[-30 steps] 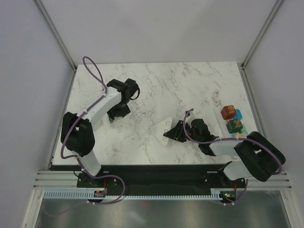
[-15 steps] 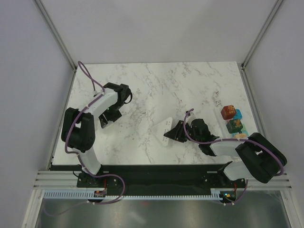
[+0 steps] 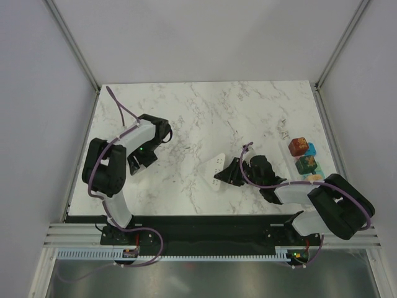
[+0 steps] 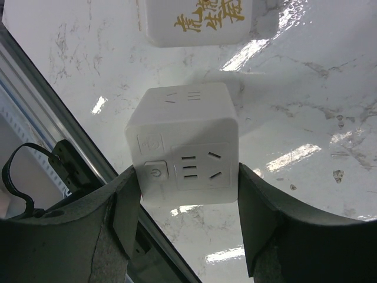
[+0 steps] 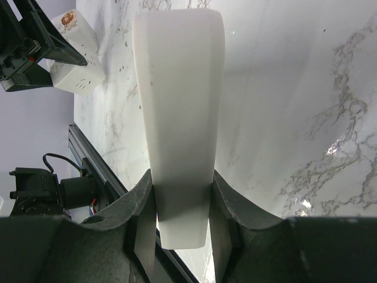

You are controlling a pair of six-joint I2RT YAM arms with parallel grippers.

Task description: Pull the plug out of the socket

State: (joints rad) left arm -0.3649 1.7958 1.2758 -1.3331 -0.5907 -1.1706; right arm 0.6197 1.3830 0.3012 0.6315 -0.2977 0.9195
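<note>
- From above, the left gripper (image 3: 139, 160) covers what it holds; only the wrist views show it.
- In the left wrist view, the left gripper is clamped on a white socket cube (image 4: 185, 127). Its two dark fingers (image 4: 121, 224) press the cube's left and right sides, open just as wide as the cube.
- The cube's face towards the camera carries a power button and a set of slots, and its upper face carries more slots. Its far and under sides are hidden.
- Just beyond the fingertips, apart from the cube, a lettered box (image 4: 200, 20) with gold characters lies on the marble table (image 4: 318, 88). The frame's top edge cuts it off.
- The right gripper (image 5: 181, 180) is closed on the narrow end of a white wedge (image 5: 177, 88), one finger on each flank, open no wider than that end. The wedge widens away from the fingertips, just above the table.
- The wedge is a socket strip, not a plug, as slots show on it from above.
- The wedge is well apart from the socket cube.
- Right of the right gripper, near the table's edge, stands a row of coloured blocks (image 3: 304, 156). Whether a holder contains them is too small to tell.
</note>
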